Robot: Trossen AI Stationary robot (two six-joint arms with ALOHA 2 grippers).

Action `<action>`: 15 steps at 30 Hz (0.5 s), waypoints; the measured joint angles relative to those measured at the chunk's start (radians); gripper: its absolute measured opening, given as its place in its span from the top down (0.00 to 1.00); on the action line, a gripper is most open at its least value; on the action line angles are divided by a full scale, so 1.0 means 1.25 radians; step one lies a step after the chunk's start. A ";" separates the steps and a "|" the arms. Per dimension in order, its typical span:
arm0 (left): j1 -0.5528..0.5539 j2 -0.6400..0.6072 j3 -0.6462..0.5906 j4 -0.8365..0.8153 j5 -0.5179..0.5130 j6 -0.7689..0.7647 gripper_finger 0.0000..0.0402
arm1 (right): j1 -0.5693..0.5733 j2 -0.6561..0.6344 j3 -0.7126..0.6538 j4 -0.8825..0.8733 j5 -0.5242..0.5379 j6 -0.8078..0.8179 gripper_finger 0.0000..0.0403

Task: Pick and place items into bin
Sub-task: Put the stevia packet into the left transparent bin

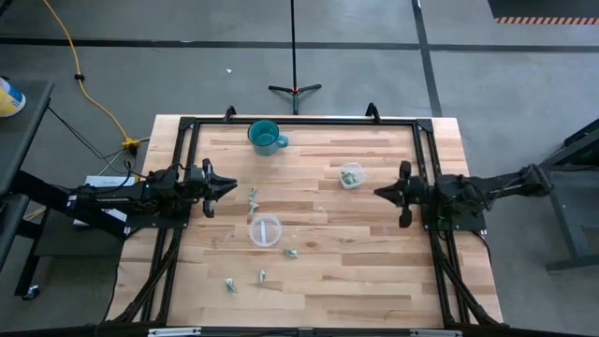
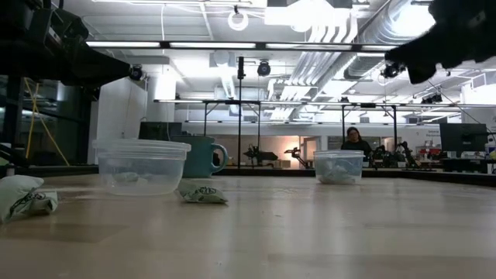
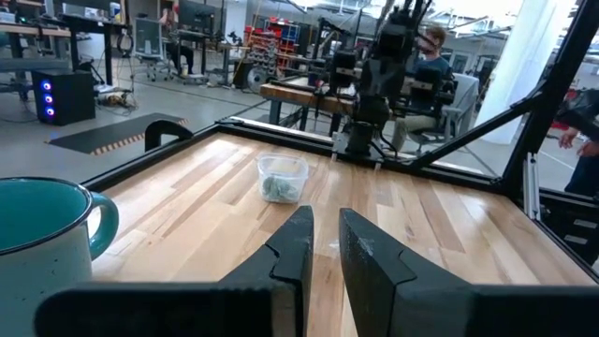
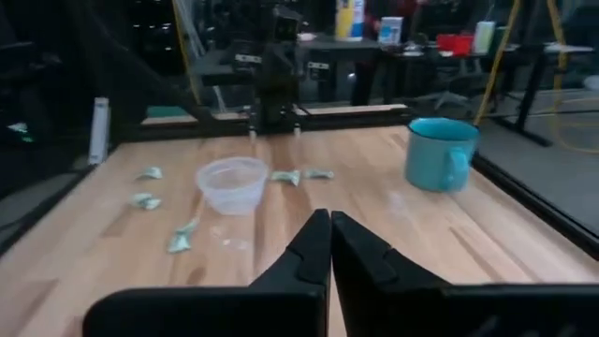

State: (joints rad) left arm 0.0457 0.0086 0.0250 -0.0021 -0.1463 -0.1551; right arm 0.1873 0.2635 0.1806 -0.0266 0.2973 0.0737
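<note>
Several tiny pale green-grey items lie loose on the wooden table (image 1: 374,271): two by the left gripper (image 1: 252,195), one near the middle (image 1: 291,253), two toward the near edge (image 1: 229,284). A round clear bin (image 1: 265,229) stands at the middle. A smaller clear tub (image 1: 351,175) holds more green pieces. My left gripper (image 1: 227,187) hovers at the table's left, its fingers a narrow gap apart (image 3: 326,215). My right gripper (image 1: 379,193) hovers at the right, shut (image 4: 330,217). Neither touches anything.
A teal mug (image 1: 265,137) stands near the far edge, left of centre. A black frame (image 1: 299,120) runs along the table's far and side edges. In the low view a piece (image 2: 201,191) lies beside the round bin (image 2: 141,165). A person (image 2: 356,142) sits far behind.
</note>
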 joint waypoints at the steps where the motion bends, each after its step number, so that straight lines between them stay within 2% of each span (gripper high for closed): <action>1: 0.000 0.000 0.000 0.000 0.000 0.000 0.77 | 0.009 -0.018 -0.019 0.008 0.013 -0.002 0.99; 7: 0.000 0.000 0.000 0.000 -0.002 0.000 0.77 | 0.025 -0.075 -0.109 0.060 0.042 -0.011 0.99; 11: 0.000 0.000 0.000 0.000 -0.004 0.000 0.77 | 0.025 -0.079 -0.137 0.130 0.017 -0.064 1.00; 15: 0.000 0.000 0.000 0.000 -0.004 0.005 0.77 | 0.024 -0.081 -0.136 0.140 0.003 -0.094 1.00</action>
State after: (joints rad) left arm 0.0460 0.0090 0.0250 -0.0020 -0.1517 -0.1485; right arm 0.2169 0.1623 0.0109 0.1484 0.3016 -0.0440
